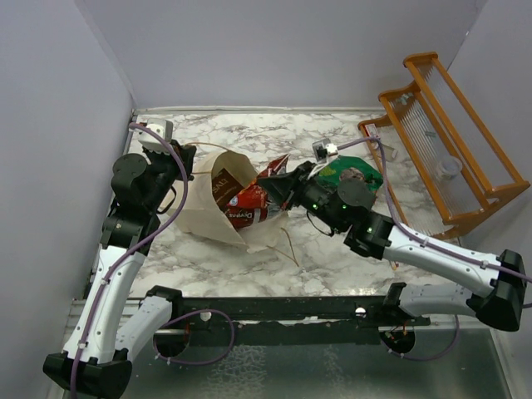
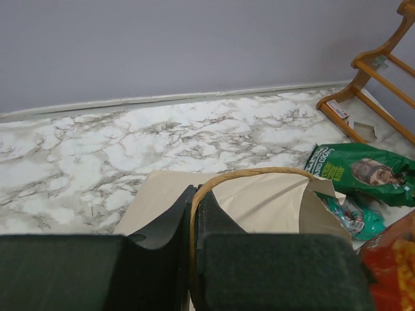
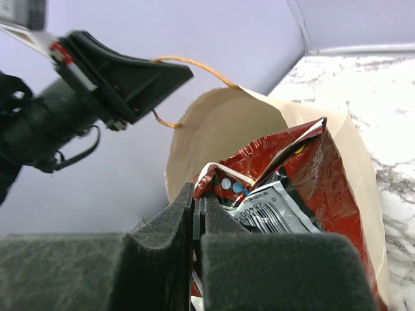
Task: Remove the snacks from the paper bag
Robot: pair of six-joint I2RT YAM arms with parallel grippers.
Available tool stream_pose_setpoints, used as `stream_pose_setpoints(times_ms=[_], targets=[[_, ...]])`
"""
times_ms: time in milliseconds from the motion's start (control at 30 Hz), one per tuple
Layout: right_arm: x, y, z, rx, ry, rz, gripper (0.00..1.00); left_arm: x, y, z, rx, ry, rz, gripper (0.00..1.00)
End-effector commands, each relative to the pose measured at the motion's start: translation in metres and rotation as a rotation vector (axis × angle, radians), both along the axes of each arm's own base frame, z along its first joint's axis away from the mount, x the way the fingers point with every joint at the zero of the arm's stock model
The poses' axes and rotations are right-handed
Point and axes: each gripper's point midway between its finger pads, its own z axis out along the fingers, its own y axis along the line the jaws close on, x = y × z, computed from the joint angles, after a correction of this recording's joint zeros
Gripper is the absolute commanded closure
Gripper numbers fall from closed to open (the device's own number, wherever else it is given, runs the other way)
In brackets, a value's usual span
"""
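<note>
The beige paper bag (image 1: pixel 208 212) lies on its side on the marble table, mouth toward the right. My left gripper (image 1: pixel 184 162) is shut on its cord handle (image 2: pixel 259 172) and holds the mouth up; its jaws (image 2: pixel 193 194) pinch the cord. My right gripper (image 1: pixel 283 187) is shut on the top edge of the orange-red chip bag (image 1: pixel 249 204), which sticks halfway out of the mouth. In the right wrist view the gripper (image 3: pixel 198 197) clamps the chip bag's crimped seam (image 3: pixel 227 178). A dark-brown packet (image 1: pixel 223 184) shows inside. A green bag (image 1: pixel 353 173) lies on the table.
An orange wooden rack (image 1: pixel 440 141) stands at the right edge, near the green bag (image 2: pixel 363 172). A teal packet (image 2: pixel 353 217) lies beside the paper bag's mouth. The bag's other cord handle (image 1: pixel 289 245) trails on the table. Grey walls close in the back and left.
</note>
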Motion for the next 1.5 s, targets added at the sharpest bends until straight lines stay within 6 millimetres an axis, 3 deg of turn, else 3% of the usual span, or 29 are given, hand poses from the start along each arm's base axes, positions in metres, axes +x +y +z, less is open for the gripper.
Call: stream_pose_setpoints(times_ms=[0,133,300,433,600,767,1067,1467], targets=[[-0.015,-0.02,0.058,0.066,-0.119,0.013,0.99,0.004,0.01,0.009,0.02,-0.036,0.054,1.0],[-0.009,-0.05,0.086,0.069,-0.199,-0.103,0.99,0.005,0.009,0.007,0.011,-0.03,0.051,1.0],[0.017,-0.096,0.11,0.005,-0.314,-0.375,0.99,0.005,0.007,0.003,0.007,-0.019,0.044,1.0],[0.041,-0.127,0.117,-0.073,-0.356,-0.602,0.99,0.004,0.01,0.002,0.02,-0.019,0.053,1.0],[0.074,-0.139,0.118,-0.086,-0.313,-0.682,0.99,0.003,0.011,0.004,0.026,-0.022,0.055,1.0],[0.125,-0.145,0.095,-0.074,-0.231,-0.631,0.99,-0.001,0.01,0.01,0.022,-0.038,0.047,1.0],[0.212,-0.151,0.021,-0.12,-0.059,-0.621,0.99,-0.006,0.005,0.029,0.028,-0.061,0.008,1.0],[0.299,-0.148,-0.048,-0.208,0.072,-0.504,0.99,-0.009,-0.003,0.026,-0.011,-0.047,-0.026,1.0]])
